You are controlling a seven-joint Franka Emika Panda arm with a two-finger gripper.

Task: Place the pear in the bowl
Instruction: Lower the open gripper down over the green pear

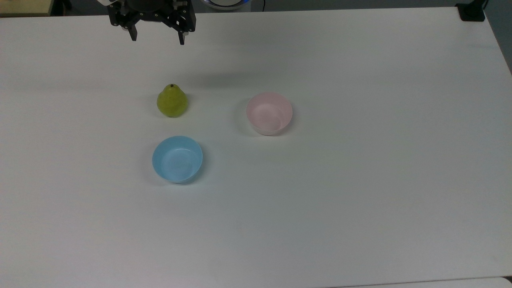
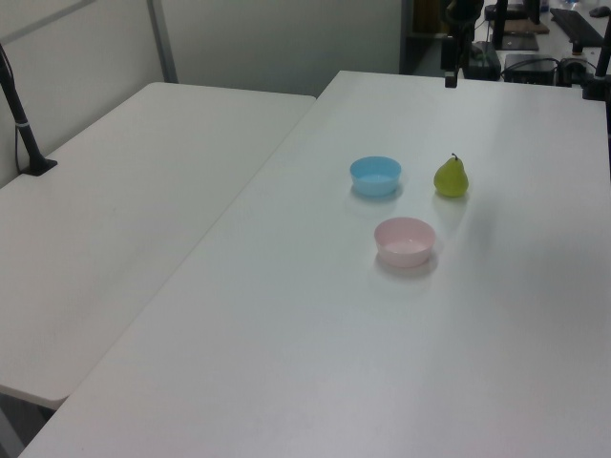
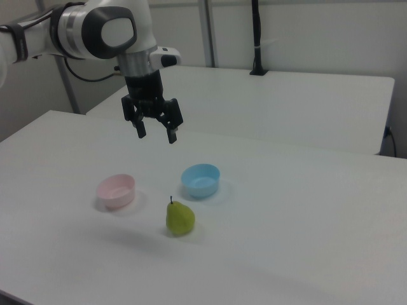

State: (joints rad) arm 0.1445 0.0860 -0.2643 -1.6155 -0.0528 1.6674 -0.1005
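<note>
Pear (image 1: 172, 101) upright on the surface (image 1: 360, 200), untouched.
Looks light, firm, smooth-skinned; I'd pinch its rounded belly, not the neck. Tool (image 1: 157, 39) hangs high, fingers spread.

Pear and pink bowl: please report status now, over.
Gripper open, raised above table, holding nothing. Pear upright on table, apart from pink bowl, which is empty. Blue bowl near pear, not between them.

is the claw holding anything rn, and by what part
Nothing. The claw hangs open and empty above the table; the pear stands untouched.
</note>
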